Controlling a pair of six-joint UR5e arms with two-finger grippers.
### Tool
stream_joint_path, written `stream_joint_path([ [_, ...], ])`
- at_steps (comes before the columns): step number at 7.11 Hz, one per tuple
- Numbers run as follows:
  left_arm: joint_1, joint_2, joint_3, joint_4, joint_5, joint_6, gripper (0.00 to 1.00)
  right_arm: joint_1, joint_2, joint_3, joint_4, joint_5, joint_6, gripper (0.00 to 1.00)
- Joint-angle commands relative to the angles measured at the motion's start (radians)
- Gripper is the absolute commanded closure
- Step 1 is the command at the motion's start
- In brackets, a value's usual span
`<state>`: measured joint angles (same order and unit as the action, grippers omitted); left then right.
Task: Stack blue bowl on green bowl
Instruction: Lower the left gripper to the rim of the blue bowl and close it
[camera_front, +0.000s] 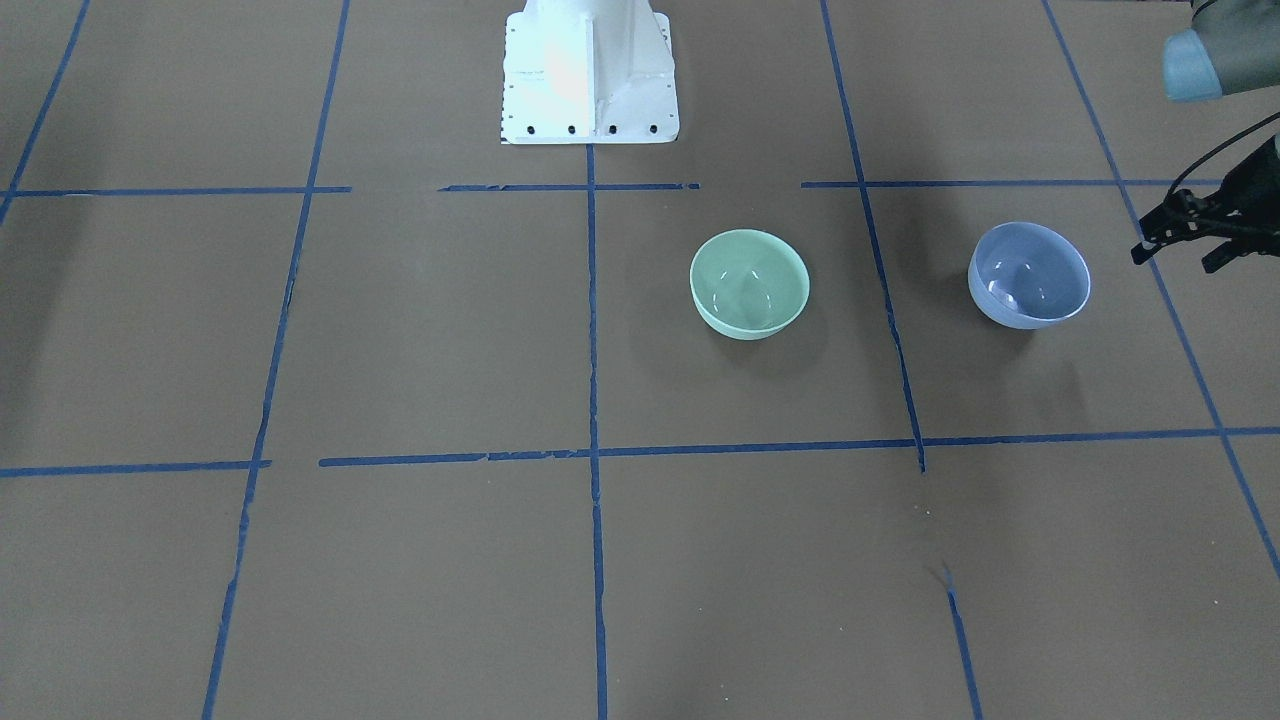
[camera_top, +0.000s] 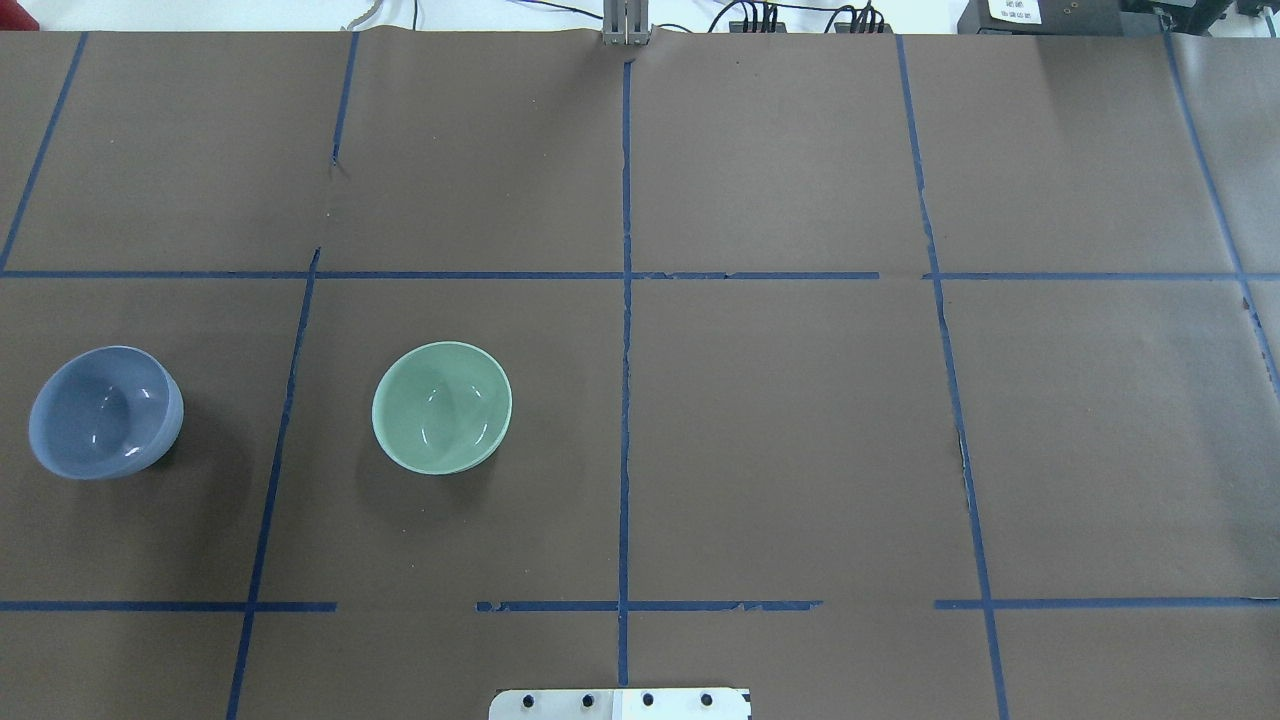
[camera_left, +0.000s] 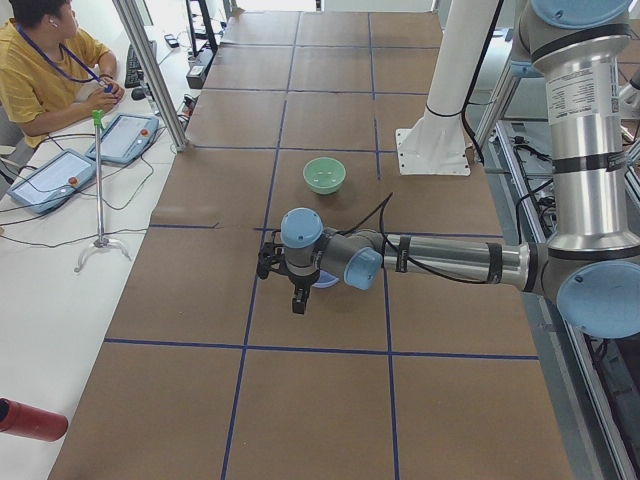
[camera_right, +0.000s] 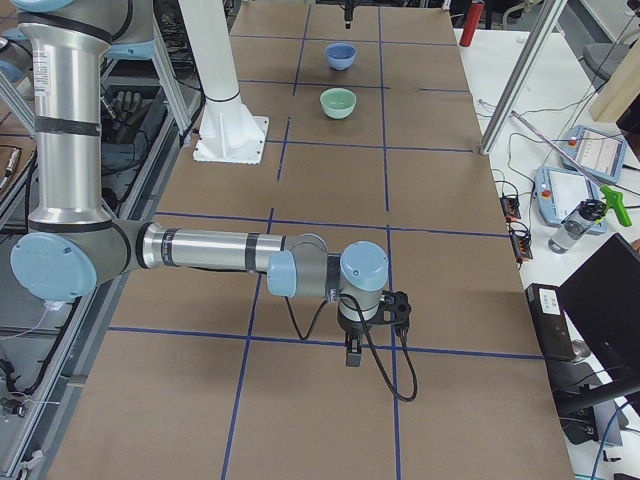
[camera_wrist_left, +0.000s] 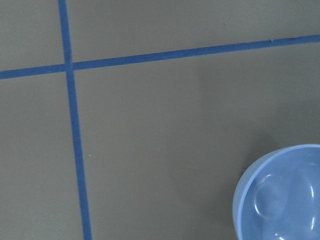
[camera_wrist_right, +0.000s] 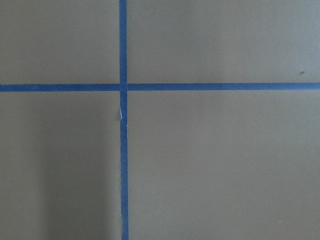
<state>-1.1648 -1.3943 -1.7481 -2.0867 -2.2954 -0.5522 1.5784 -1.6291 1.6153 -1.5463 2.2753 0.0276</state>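
The blue bowl (camera_front: 1029, 275) stands upright and empty on the brown table, on my left side; it also shows in the overhead view (camera_top: 105, 410) and at the lower right of the left wrist view (camera_wrist_left: 282, 195). The green bowl (camera_front: 749, 283) stands upright and empty beside it, nearer the table's middle (camera_top: 442, 406). The two bowls are apart. My left gripper (camera_front: 1170, 265) hangs above the table just outward of the blue bowl, its fingers apart and empty. My right gripper (camera_right: 351, 358) hovers over bare table far from both bowls; it is open.
The white robot base (camera_front: 590, 75) stands at the table's robot-side edge. Blue tape lines (camera_top: 625, 400) grid the table. An operator (camera_left: 50, 60) sits at a side bench with tablets (camera_left: 50, 175). A metal post (camera_left: 150, 70) stands at the table's far edge.
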Motion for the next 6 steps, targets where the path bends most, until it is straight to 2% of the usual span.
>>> stream_joint_path([
  [1, 0.132, 0.001, 0.013, -0.104, 0.097, -0.213, 0.0, 0.0, 0.0, 0.0, 0.0, 0.0, 0.0, 0.0],
  [2, 0.148, 0.001, 0.013, -0.105, 0.097, -0.228, 0.24, 0.0, 0.0, 0.0, 0.0, 0.001, 0.0, 0.0],
  [3, 0.149, 0.001, 0.013, -0.104, 0.097, -0.227, 0.69, 0.0, 0.0, 0.0, 0.0, 0.001, 0.0, 0.0],
  [4, 0.152, 0.001, 0.013, -0.104, 0.097, -0.233, 0.87, 0.0, 0.0, 0.0, 0.0, 0.0, 0.0, 0.0],
  [5, 0.161, 0.001, 0.018, -0.104, 0.097, -0.235, 0.87, 0.0, 0.0, 0.0, 0.0, 0.0, 0.0, 0.0],
  [6, 0.163, 0.001, 0.018, -0.104, 0.097, -0.233, 0.93, 0.0, 0.0, 0.0, 0.0, 0.0, 0.0, 0.0],
])
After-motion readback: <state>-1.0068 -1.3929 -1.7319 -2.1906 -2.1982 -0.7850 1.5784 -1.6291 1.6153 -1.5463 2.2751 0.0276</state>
